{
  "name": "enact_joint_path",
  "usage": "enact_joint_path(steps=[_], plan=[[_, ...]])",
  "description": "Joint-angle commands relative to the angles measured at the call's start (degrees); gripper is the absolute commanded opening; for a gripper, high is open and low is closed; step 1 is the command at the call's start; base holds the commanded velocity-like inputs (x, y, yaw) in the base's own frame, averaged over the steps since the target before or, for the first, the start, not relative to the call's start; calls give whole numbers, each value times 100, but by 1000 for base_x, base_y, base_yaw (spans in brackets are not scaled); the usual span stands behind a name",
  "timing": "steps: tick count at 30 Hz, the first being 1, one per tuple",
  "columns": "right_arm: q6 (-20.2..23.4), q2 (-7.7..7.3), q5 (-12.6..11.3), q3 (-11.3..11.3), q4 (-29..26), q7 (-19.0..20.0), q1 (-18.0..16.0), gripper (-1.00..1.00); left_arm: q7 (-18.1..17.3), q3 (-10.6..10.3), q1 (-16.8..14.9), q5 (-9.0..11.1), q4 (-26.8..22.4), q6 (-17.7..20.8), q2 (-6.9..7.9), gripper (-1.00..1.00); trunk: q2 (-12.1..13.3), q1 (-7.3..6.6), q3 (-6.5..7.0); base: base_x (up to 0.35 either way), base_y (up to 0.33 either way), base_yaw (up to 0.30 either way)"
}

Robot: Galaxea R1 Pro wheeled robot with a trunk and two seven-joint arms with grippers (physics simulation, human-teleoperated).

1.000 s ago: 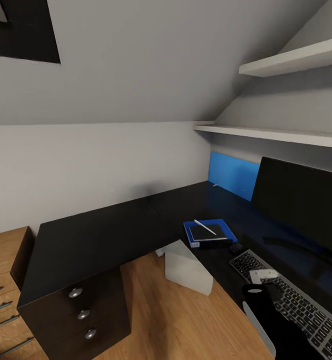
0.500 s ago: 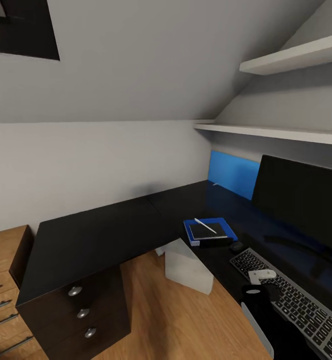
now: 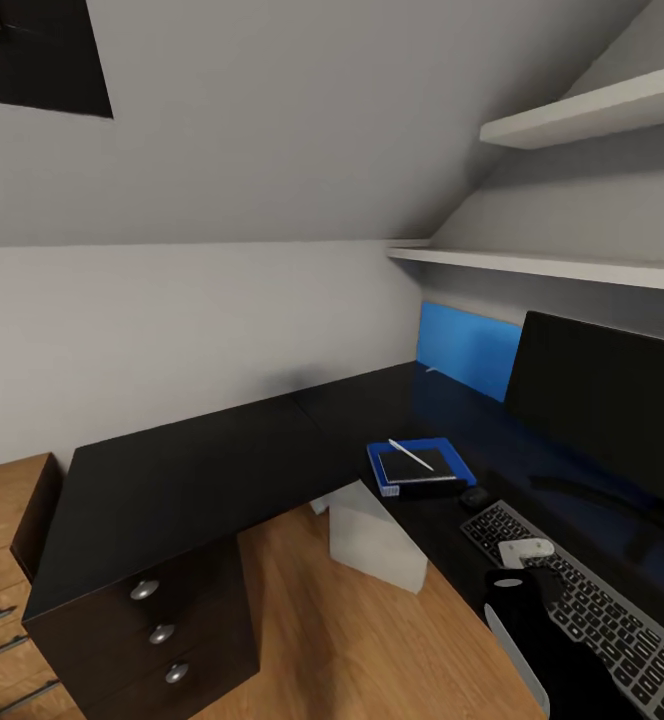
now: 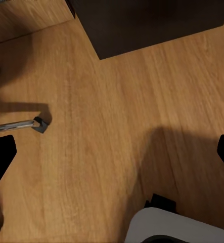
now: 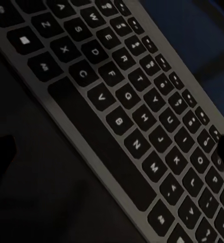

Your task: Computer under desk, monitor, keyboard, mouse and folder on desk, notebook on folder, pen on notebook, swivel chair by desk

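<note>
The glossy black desk (image 3: 202,470) runs in an L from the drawers to the monitor (image 3: 612,400). On it lies the blue folder (image 3: 454,457), with the dark notebook (image 3: 417,466) on top and the white pen (image 3: 410,453) across the notebook. The small black mouse (image 3: 474,496) sits between the folder and the keyboard (image 3: 612,620). The white computer (image 3: 372,540) stands on the floor under the desk. My right arm (image 3: 520,600) hangs over the keyboard (image 5: 127,116); the right gripper (image 5: 112,149) is open and empty. The left gripper (image 4: 112,154) is open over wooden floor, near a chrome caster leg (image 4: 20,125) of the swivel chair.
A light wooden drawer chest (image 3: 2,540) stands left of the desk's three silver-knobbed drawers (image 3: 160,632). Two white shelves (image 3: 572,265) hang above the monitor under the sloped ceiling. A blue back panel (image 3: 467,348) closes the desk's far side. A grey rounded body (image 4: 177,228) lies beside the left gripper.
The head view has swung slightly, so the drawers and chest sit further left and lower in the picture. Nothing on the desk has moved, and my right arm stays over the keyboard.
</note>
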Motion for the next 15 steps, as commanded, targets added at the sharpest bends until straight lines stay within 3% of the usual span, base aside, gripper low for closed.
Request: enact_joint_path(steps=[1,15], plan=[[18,-8,-59,29,-5,-58,-6,100,45,-49,2,28,-13,-2,5,100,-4,1,-5,22,-6,0],[18,-9,-55,35,-4,-54,-5,100,45,-48,2,34,-13,-2,11,100,-4,1,-5,40,-1,0]])
